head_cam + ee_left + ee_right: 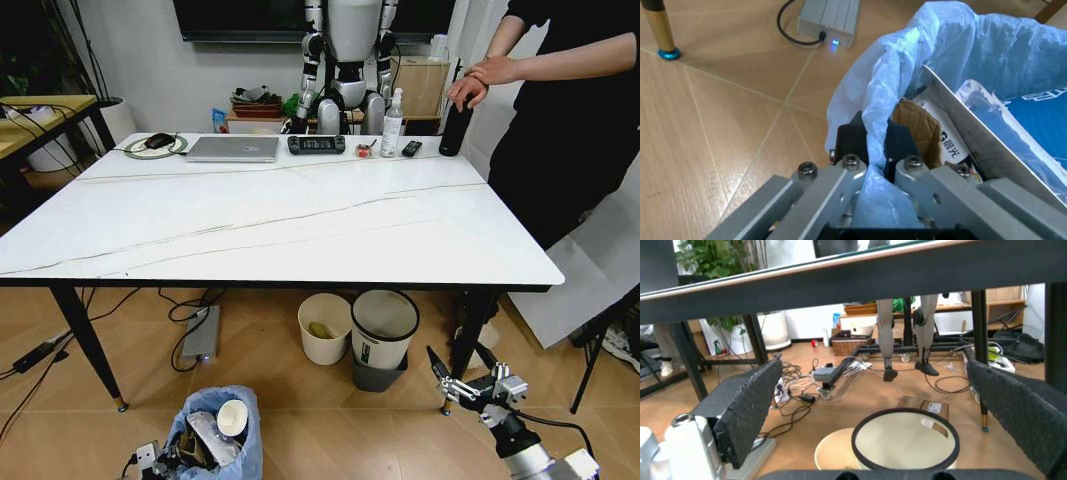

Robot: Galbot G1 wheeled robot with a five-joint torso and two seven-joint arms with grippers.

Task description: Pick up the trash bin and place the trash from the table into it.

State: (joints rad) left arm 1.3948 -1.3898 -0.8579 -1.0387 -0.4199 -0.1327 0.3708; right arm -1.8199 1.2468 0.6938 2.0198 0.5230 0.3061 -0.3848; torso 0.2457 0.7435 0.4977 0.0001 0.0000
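Left wrist view: left gripper (870, 167) pinches trash bin (960, 100) rim w/ thin bag, could slip/tear on lift; right gripper (887, 415) wide, idle.

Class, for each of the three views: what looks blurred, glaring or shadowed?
Head view: soft sheen on the table, shadow beneath it. Left wrist view: left end effector blurred up close, shut on the bin's bag rim. Right wrist view: table underside dark against the bright room; right end effector's open pads blurred.
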